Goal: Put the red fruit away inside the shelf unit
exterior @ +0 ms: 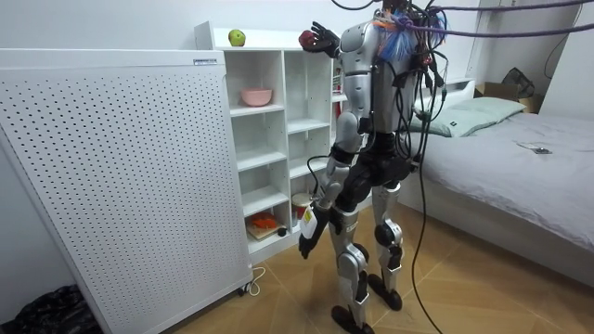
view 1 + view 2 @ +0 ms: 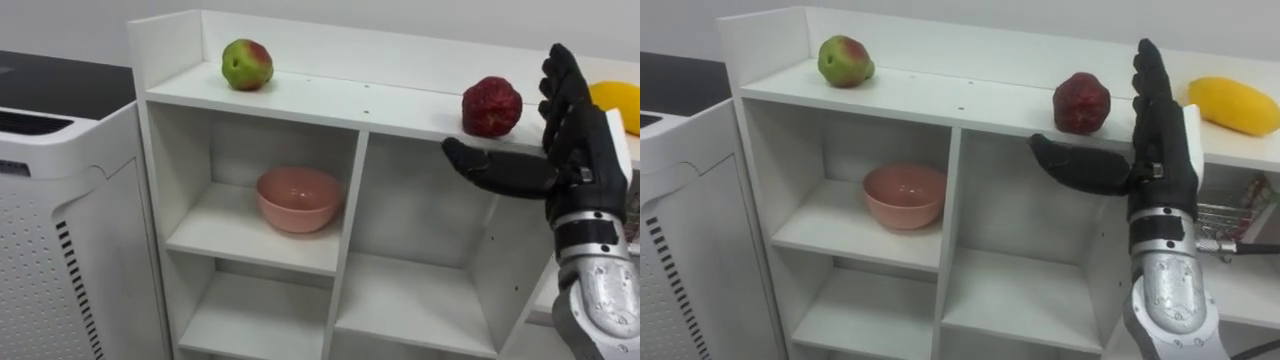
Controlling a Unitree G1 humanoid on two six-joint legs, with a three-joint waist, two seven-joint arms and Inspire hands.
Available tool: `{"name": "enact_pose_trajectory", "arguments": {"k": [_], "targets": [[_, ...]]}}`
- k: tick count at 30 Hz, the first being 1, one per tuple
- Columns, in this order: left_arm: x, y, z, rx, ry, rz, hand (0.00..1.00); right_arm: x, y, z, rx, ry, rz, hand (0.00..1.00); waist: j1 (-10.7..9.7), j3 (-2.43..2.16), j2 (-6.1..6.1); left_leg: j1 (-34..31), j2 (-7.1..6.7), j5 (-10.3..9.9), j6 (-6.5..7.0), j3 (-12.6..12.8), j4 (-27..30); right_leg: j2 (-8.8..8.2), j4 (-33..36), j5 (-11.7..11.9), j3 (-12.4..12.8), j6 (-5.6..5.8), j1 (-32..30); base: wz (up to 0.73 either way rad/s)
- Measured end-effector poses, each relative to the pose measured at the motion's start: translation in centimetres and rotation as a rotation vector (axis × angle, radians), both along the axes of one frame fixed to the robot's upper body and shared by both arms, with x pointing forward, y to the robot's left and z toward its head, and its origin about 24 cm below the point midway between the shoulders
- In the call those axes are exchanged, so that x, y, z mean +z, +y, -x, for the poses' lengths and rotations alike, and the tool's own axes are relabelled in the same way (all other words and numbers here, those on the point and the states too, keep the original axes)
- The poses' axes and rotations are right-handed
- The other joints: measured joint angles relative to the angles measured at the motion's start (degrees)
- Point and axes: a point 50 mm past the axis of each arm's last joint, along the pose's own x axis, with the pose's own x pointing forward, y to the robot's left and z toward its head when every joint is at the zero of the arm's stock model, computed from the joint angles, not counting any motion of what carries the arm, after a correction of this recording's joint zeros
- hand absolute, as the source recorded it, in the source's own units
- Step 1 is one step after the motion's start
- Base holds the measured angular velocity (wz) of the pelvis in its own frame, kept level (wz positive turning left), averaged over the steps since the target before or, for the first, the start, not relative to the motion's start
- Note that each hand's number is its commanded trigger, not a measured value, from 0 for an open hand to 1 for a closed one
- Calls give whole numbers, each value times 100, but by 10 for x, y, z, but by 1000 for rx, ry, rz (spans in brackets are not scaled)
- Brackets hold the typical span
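Right hand (image 2: 585,150), fingers (image 2: 560,80) straight, thumb spread, stands beside red fruit (image 2: 491,106) on the closet (image 2: 330,100).

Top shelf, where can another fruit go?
The long bare stretch between the green apple and the red fruit is free. So is the cubby right of the pink bowl. It is crowded further right: the open right hand stands between red fruit and yellow fruit.

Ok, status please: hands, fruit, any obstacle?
Right hand open, beside red fruit, not gripping. Left hand low at side. Green apple, yellow fruit on top shelf. Nothing blocking.
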Motion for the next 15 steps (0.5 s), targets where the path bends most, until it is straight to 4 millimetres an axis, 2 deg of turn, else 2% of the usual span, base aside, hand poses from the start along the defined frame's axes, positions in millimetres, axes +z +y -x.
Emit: {"name": "enact_pose_trajectory", "arguments": {"k": [9, 10, 12, 15], "targets": [[1, 3, 0, -4, 10, 9, 0, -1, 5, -1, 36, 10, 27, 0, 0, -16, -29, -8, 0, 0, 0, -1, 3, -2, 0, 0, -3, 0, -4, 0], [1, 3, 0, -5, 11, 10, 0, 0, 5, -1, 43, 13, 41, 6, 1, -16, -32, -8, -1, 0, 0, -1, 3, -2, 1, 0, -3, 0, -3, 0], [1, 4, 0, -6, 11, 9, 0, 0, 4, -1, 45, 14, 49, 100, 5, -16, -40, -9, -1, 0, 0, -1, 3, -2, 1, 0, -4, 0, -3, 0], [2, 5, -1, -7, 10, 7, 0, 0, 4, -1, 48, 16, 54, 100, 6, -14, -54, -9, -1, 0, 0, -1, 3, -2, 1, 0, -4, 0, -3, 0]]}}
